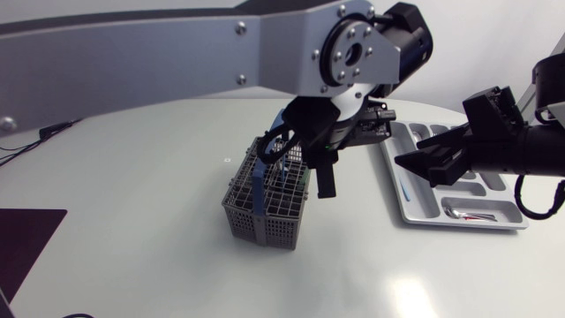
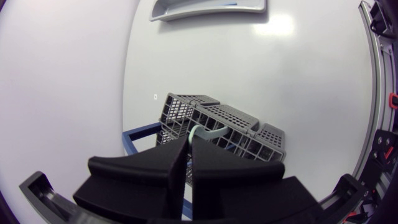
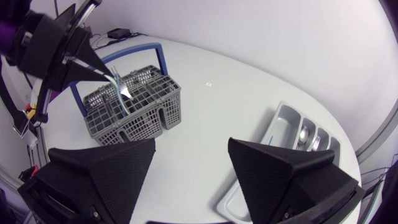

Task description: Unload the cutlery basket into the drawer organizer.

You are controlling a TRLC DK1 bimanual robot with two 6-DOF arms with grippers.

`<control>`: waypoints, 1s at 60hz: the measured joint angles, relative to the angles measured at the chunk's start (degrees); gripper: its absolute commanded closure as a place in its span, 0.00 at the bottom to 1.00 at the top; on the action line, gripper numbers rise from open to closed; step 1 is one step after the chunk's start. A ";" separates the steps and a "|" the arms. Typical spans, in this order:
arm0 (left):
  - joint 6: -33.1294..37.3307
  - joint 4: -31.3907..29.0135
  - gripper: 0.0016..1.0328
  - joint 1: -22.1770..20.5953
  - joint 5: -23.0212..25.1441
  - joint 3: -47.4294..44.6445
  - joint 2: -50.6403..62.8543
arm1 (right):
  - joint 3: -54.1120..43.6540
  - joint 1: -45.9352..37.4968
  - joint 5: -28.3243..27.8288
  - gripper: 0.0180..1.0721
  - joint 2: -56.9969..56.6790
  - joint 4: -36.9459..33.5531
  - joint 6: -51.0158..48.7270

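White bench [image 1: 132, 177], grey cutlery basket [image 1: 265, 216] at mid-scene. Left claw [image 2: 189, 144] is pinched tight on a pale-green utensil [image 2: 205, 129] at the basket's top. Advice: lift straight up (mesh may snag), then carry it right to the organizer [image 1: 399, 190]. Right claw [image 3: 191, 144] gapes wide, empty.

Broad white table [image 1: 124, 203], smooth and faintly glossy, filling nearly the whole scene. Rounded along the far edge and curving away to the right. Lit from above: one soft bright glare [image 1: 411, 297] on the near right of the top, with paler sheen around it and gentle grey shading towards the far left. Tiny white mark [image 1: 227, 160] near the middle. Thin black cable [image 1: 40, 134] trailing over the far left edge. Flat black patch [image 1: 25, 240] at the near left; on the top or past its edge, cannot tell.
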 measured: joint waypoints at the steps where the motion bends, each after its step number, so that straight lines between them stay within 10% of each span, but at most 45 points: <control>1: -0.33 -0.11 0.94 -0.07 -0.04 0.22 -0.24 | -0.44 0.33 -0.04 0.20 -0.81 0.15 0.00; 21: -10.12 -0.57 0.94 -0.04 2.10 7.39 -1.95 | -6.82 8.33 3.06 0.20 -12.66 4.61 1.62; 60: -29.35 -8.26 0.94 8.48 31.04 19.69 -1.40 | -11.30 29.90 25.81 0.34 -17.07 18.05 4.28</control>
